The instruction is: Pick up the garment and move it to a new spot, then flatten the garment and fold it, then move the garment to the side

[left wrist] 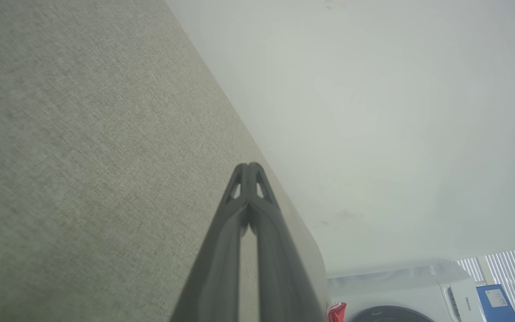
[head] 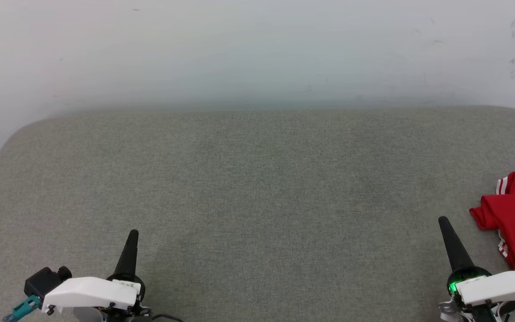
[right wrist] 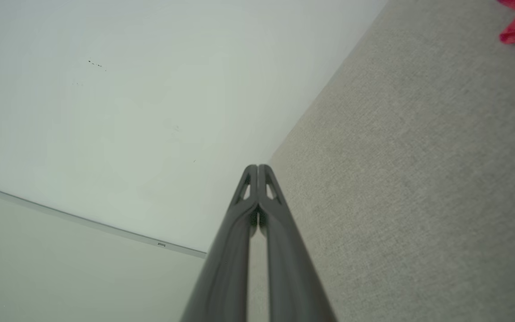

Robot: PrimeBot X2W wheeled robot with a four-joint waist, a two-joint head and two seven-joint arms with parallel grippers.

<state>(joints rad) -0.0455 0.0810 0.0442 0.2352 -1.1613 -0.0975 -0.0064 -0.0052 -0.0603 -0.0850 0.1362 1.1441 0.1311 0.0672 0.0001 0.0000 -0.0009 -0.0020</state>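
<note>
The red jersey lies at the far right edge of the grey fabric-covered table, near the right gripper and partly cut off by the head view. What shows looks rumpled, with a striped cuff sticking up. Both the left gripper and the right gripper have their fingers pressed together on nothing, low at the near edge and clear of the cloth. Judgement: this fits a jersey waiting to be picked up, or one already set aside after folding; the loose heap hints at work left, but the hidden part settles nothing.
</note>
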